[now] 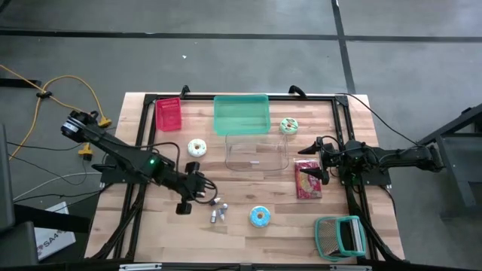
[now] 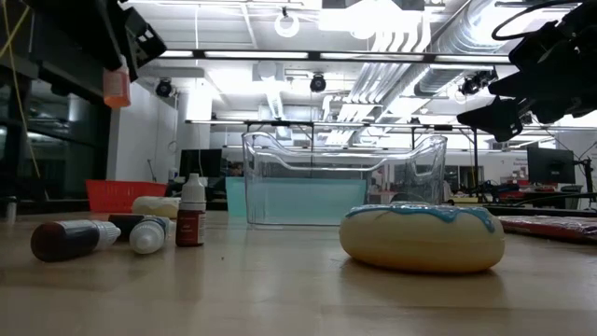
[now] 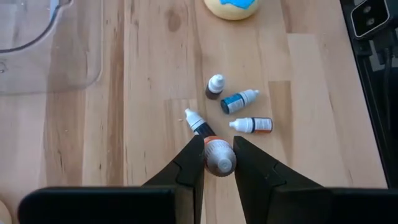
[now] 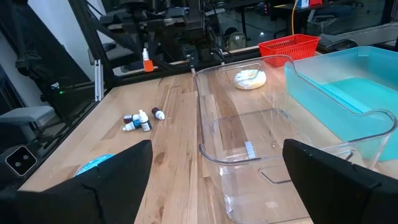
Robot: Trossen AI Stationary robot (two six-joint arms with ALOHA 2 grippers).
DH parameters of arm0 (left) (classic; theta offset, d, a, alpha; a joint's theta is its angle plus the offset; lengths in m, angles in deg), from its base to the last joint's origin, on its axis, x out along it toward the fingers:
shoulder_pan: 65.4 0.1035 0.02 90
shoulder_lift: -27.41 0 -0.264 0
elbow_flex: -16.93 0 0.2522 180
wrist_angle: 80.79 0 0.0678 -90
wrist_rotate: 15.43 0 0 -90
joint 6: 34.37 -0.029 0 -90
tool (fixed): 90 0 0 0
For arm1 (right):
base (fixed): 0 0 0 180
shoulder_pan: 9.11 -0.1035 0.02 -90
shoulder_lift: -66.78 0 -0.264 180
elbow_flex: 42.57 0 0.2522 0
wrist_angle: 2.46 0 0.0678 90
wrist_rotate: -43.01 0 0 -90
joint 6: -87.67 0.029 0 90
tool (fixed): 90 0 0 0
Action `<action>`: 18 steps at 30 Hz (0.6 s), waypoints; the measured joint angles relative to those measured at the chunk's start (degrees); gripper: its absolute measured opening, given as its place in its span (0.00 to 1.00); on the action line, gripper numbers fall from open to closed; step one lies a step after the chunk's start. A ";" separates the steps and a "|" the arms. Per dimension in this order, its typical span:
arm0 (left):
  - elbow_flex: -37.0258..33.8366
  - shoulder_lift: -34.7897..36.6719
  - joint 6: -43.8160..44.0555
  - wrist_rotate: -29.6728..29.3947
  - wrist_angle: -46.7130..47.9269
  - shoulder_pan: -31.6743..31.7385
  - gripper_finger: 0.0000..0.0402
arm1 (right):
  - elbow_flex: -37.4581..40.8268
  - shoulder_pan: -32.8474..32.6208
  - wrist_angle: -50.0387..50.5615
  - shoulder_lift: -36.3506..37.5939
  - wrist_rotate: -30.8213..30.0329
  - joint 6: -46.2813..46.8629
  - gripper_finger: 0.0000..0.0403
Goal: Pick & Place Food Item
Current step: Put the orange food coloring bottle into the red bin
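Left gripper (image 3: 219,158) clamps a white-capped dropper bottle (image 3: 219,157), its orange body showing below the fingers.

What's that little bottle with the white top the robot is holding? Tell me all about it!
The small bottle has a white, ribbed cap and an orange body. The left gripper is shut on it, one dark finger pressing on each side, lifting it above the wooden table. Four similar dropper bottles lie or stand below it.

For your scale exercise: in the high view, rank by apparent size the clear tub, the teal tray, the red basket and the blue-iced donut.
1. Clear tub and teal tray: too alike to rank.
2. Red basket.
3. Blue-iced donut.
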 joint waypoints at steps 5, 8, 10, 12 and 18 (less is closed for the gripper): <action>0.00 -0.02 0.07 -0.15 0.20 1.38 0.15 | 0.00 0.00 -0.02 0.01 0.01 0.00 0.87; 0.00 -0.02 0.11 -0.15 0.43 3.73 0.15 | -0.01 -0.02 -0.02 0.00 0.00 0.00 0.87; 0.00 0.10 0.59 -0.17 0.97 5.87 0.15 | 0.01 -0.02 0.00 0.00 0.02 0.00 0.87; 0.00 0.44 1.70 -0.15 1.40 8.54 0.15 | 0.00 0.00 0.00 0.01 0.02 0.00 0.87; 0.00 2.88 3.09 0.23 3.82 18.76 0.17 | 0.00 -0.01 0.00 0.02 0.02 0.00 0.87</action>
